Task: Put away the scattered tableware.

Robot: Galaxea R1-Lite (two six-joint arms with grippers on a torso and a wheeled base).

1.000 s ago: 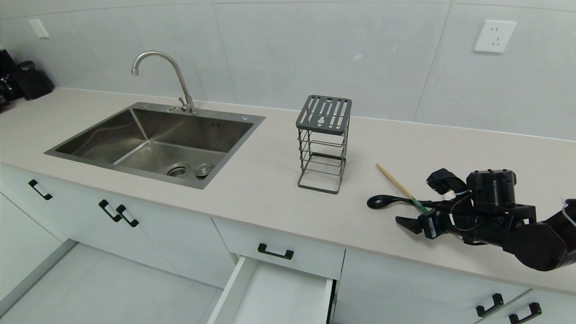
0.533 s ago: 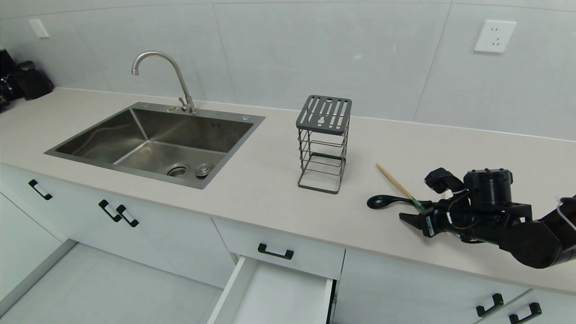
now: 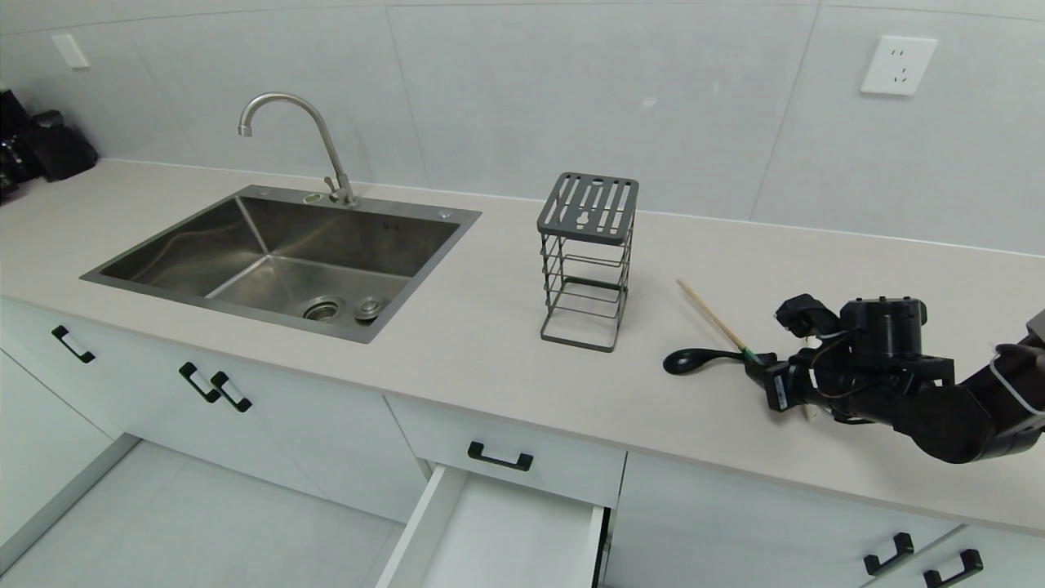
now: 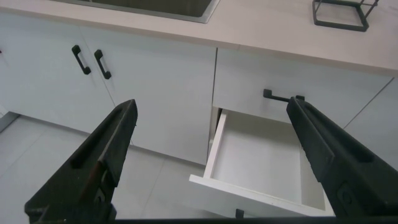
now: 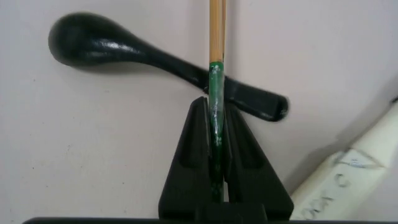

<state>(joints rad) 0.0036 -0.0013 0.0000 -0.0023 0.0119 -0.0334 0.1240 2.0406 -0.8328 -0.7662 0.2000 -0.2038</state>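
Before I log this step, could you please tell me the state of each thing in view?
Chopsticks: held at the green end
Spoon: lying free on the counter
Rack: upright, empty
Drawer: open, empty
Faucet: off
Left gripper: open
Right gripper: shut on chopsticks

Pale beige counter (image 3: 490, 359): matt, smooth, stone-like. Rectangular steel sink (image 3: 343, 233) & curved steel tap (image 3: 326, 151): brushed metal, soft sheen. Dark grey wire rack w/ slotted top (image 3: 588, 202): matt coated metal. Black spoon (image 5: 112, 46): glossy, plastic-looking. Thin chopsticks (image 5: 216, 31): bare light wood, green-painted ends. Black fingers (image 5: 186, 162): matt plastic. White drawer (image 4: 261, 162): smooth, satin.
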